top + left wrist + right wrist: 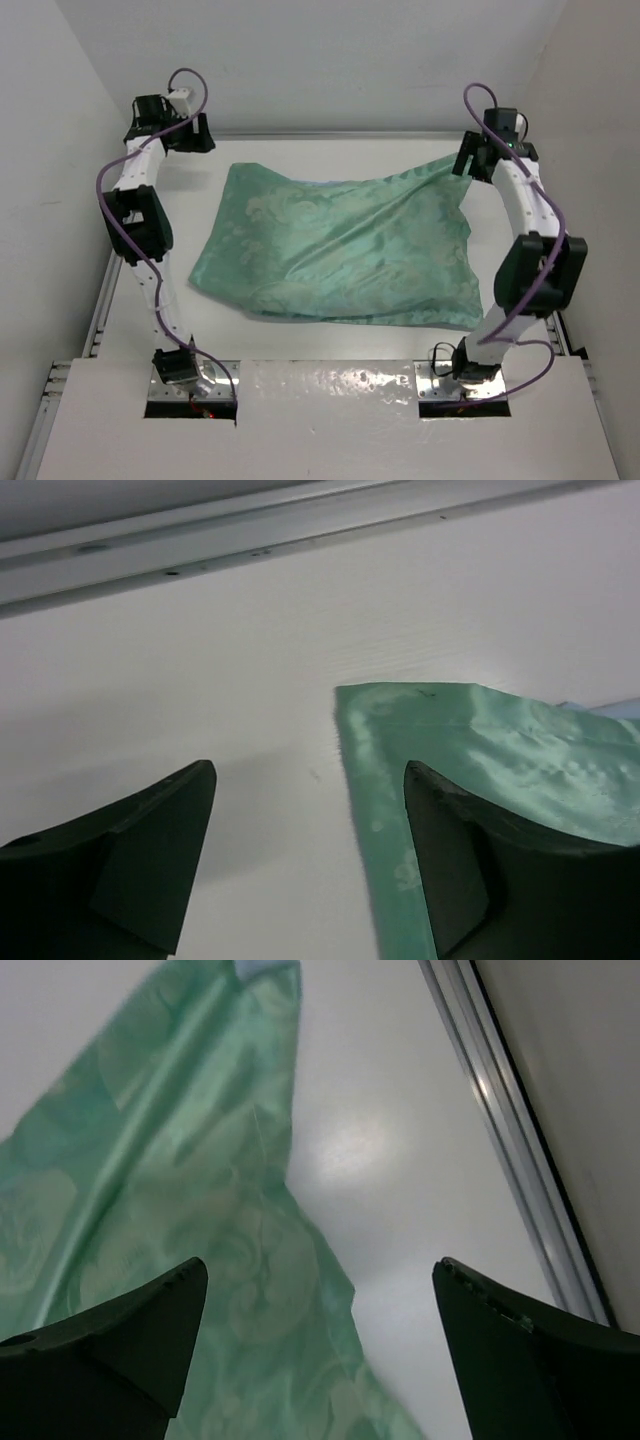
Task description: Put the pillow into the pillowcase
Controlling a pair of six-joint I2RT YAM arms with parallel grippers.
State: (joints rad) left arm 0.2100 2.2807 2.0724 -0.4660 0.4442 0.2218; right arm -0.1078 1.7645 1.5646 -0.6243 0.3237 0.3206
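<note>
The pillowcase (335,245) lies plump across the middle of the table, its shiny sea-green patterned face up. A sliver of its light blue face shows at the far edge (615,708). The pillow is hidden; no white quilted surface shows in any view. My left gripper (192,135) is open and empty over the bare table just beyond the case's far left corner (400,695); its jaws (308,770) straddle that edge. My right gripper (470,160) is open and empty above the case's stretched far right corner (180,1190), with its jaws (320,1265) wide apart.
An aluminium rail (200,555) runs along the table's far edge and another (510,1130) along the right side. White walls enclose the table on three sides. A white plate (320,420) covers the near edge between the arm bases.
</note>
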